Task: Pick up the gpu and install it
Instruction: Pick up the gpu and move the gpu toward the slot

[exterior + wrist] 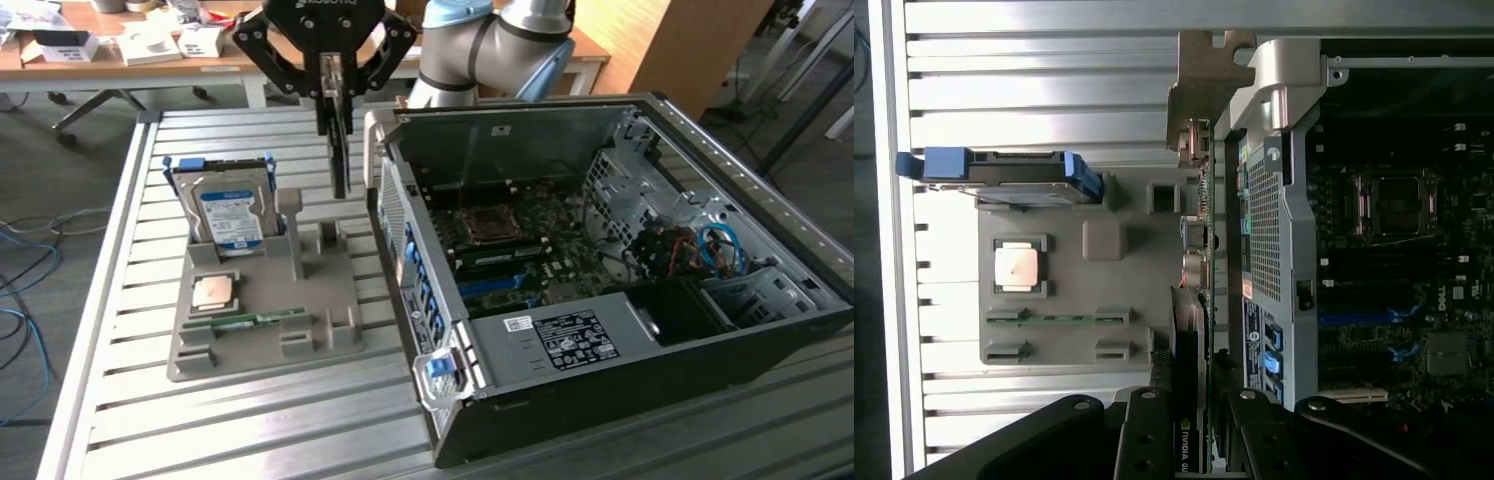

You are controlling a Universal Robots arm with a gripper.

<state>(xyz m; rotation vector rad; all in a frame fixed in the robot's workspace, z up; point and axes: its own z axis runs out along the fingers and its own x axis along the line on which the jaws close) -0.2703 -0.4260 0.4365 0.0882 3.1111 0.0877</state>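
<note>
My gripper point(334, 75) is shut on the gpu point(342, 150), a thin card held edge-on and hanging upright in the air. It hovers between the grey holder tray point(267, 350) and the rear wall of the open computer case point(601, 250). In the wrist view the gpu point(1194, 330) runs as a narrow dark strip between the black fingers point(1144, 440), its silver end bracket point(1199, 90) at the far end. My gripper point(1196, 445) clamps the card's near end. The case's motherboard point(514, 245) lies exposed, with blue slots point(1359, 320) visible.
On the grey tray stand a silver hard drive with blue label point(227, 215), a CPU chip point(214, 292) and a narrow green memory stick point(247, 320). The slatted metal table point(267, 430) carries tray and case. A cluttered desk point(120, 45) stands behind.
</note>
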